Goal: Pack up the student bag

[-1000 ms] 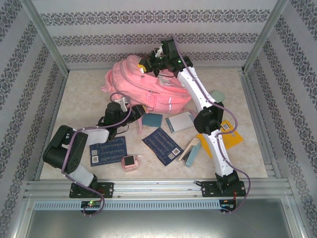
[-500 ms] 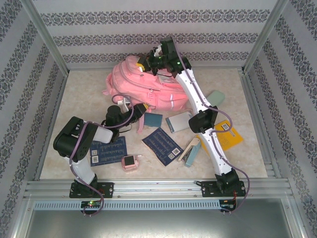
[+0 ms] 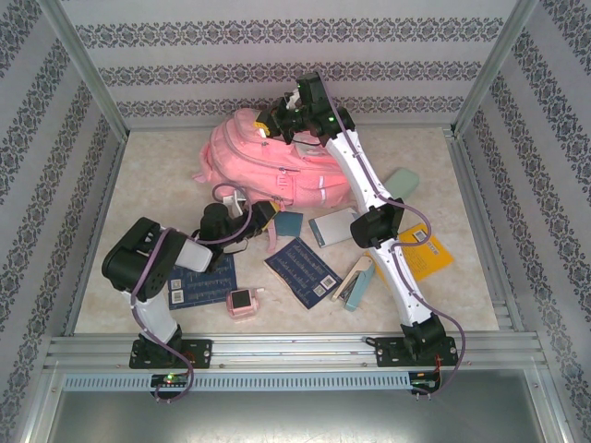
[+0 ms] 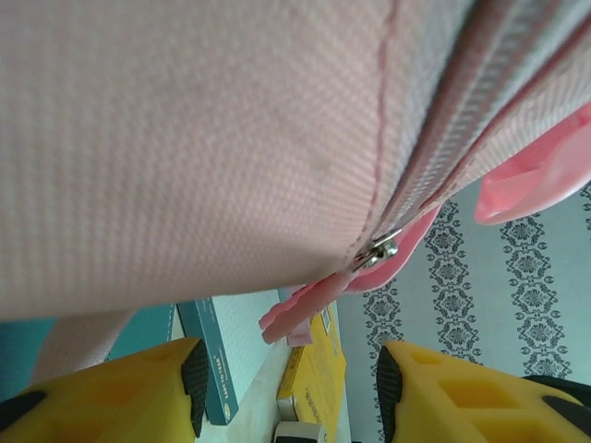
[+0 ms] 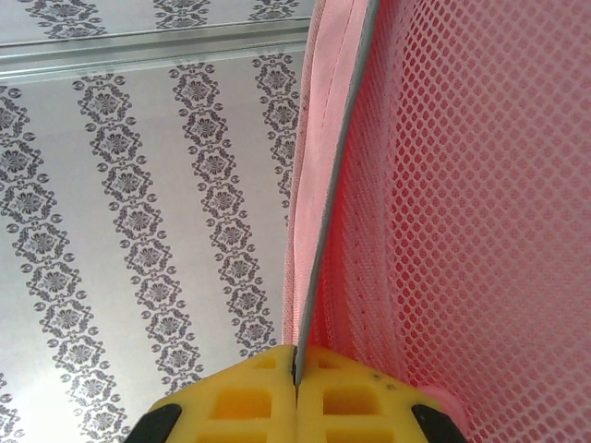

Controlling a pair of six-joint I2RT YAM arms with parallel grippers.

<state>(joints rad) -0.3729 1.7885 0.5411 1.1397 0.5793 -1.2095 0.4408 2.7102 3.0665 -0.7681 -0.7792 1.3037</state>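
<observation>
Though a white label sits on the navy booklet [image 3: 303, 268], its print is too small to read from above. The student bag [image 3: 277, 161] lies at the far middle of the tabletop [image 3: 157, 175]. The right gripper [image 3: 268, 118] is at its top edge and the left gripper [image 3: 266, 214] is at its near edge, where the wrist hides the jaws.

From the left wrist, the left gripper [image 4: 291, 378] stands partly open, its yellow fingers [image 4: 120, 388] apart with nothing between them. It sits close under the bag's pink fabric, where a metal zip puller [image 4: 377, 249] hangs. A teal-edged book [image 4: 217, 355] and a yellow book [image 4: 319, 369] are cut off, with no legible writing.

From the right wrist, the right gripper [image 5: 297, 378] is pinched tight on a thin grey trim [image 5: 332, 185] of the bag, beside pink mesh [image 5: 462, 185].
</observation>
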